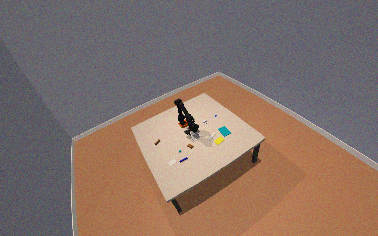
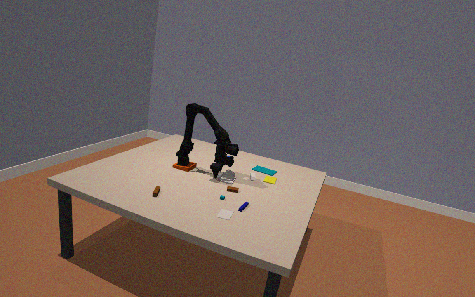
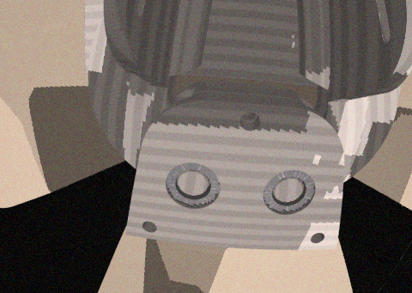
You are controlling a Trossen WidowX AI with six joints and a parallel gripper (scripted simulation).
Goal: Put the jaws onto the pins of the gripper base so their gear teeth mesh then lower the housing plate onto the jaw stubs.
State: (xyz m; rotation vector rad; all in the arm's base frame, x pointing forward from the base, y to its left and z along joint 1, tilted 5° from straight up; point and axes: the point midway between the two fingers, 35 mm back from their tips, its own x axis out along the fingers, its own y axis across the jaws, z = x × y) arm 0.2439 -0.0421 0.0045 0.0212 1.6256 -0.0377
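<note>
My gripper (image 1: 189,135) (image 2: 215,177) (image 3: 237,178) is shut on the housing plate (image 3: 240,155), with one black finger at each side edge. The plate looks roughly level over the near ends of the two jaws. A pale round stub shows inside each of its two grey-rimmed holes, the left stub (image 3: 193,182) and the right stub (image 3: 288,190). The left jaw (image 3: 150,48) and right jaw (image 3: 360,48) extend side by side beyond the plate. The white gripper base (image 1: 196,139) (image 2: 227,181) lies beneath them. The gear teeth and pins are hidden, and whether the plate is fully seated cannot be told.
A brown block (image 1: 190,146) (image 2: 232,189) lies near the base. A white strip (image 1: 211,136) (image 2: 252,176), yellow plate (image 1: 219,140) (image 2: 270,180) and teal plate (image 1: 224,131) (image 2: 264,170) lie beyond it. A teal cube (image 1: 180,151) (image 2: 222,197) and blue bar (image 1: 183,160) (image 2: 243,206) lie nearer the front.
</note>
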